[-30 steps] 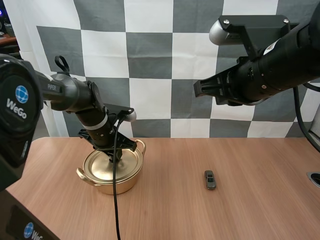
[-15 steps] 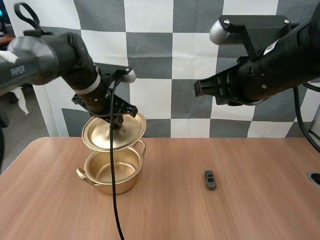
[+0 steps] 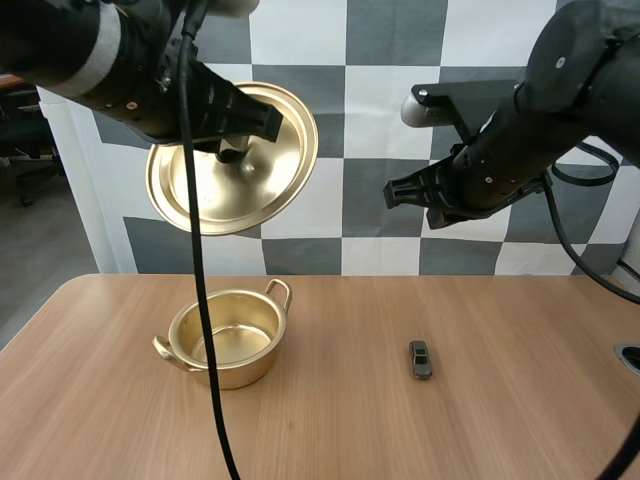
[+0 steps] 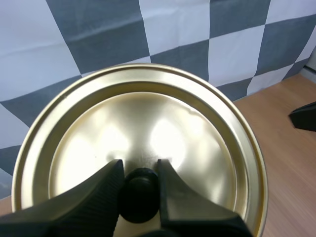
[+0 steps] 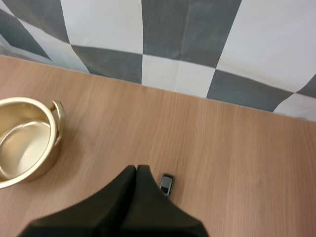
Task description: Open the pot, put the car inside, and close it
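The left claw (image 4: 139, 169) is clenched on the black knob (image 4: 139, 195) of the gold lid (image 4: 168, 123), which it holds tilted and high, with the open pot (image 3: 236, 373) on the counter (image 3: 500, 420) far beneath it, so the opening step looks done. The right claw (image 5: 136, 173) is clenched on nothing, one dark wedge, with the car (image 5: 166, 183) lying below, just beside its tip, and the pot well off to its side. Next, I judge, it must open, descend onto the small car and pinch it across its narrow body.

Gold pot (image 3: 236, 376) open; lid (image 3: 262, 192) aloft (tilted); small car (image 3: 420, 360) well apart.
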Motion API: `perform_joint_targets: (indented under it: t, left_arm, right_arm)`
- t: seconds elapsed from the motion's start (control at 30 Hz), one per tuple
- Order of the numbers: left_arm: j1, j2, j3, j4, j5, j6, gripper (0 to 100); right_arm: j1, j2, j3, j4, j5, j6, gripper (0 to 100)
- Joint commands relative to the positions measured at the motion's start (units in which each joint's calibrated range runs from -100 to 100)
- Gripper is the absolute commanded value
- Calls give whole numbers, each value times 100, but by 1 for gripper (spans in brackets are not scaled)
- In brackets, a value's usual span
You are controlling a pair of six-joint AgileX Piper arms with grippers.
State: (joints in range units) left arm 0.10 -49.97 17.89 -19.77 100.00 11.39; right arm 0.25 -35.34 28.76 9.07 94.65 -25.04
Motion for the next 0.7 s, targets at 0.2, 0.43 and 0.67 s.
perform_joint_targets:
  t: [0.2,0.43,0.67]
  left_arm:
    - [-3,-2542,1,523,0,-87,0]
    - [-3,-2572,1,719,0,-174,0]
    - [-3,-2572,1,695,0,-172,0]
  right_arm:
    - [-3,1778,3,-51,-40,-68,0]
    - [-3,2699,3,-310,113,83,0]
    - [-3,2907,3,-907,476,-29,20]
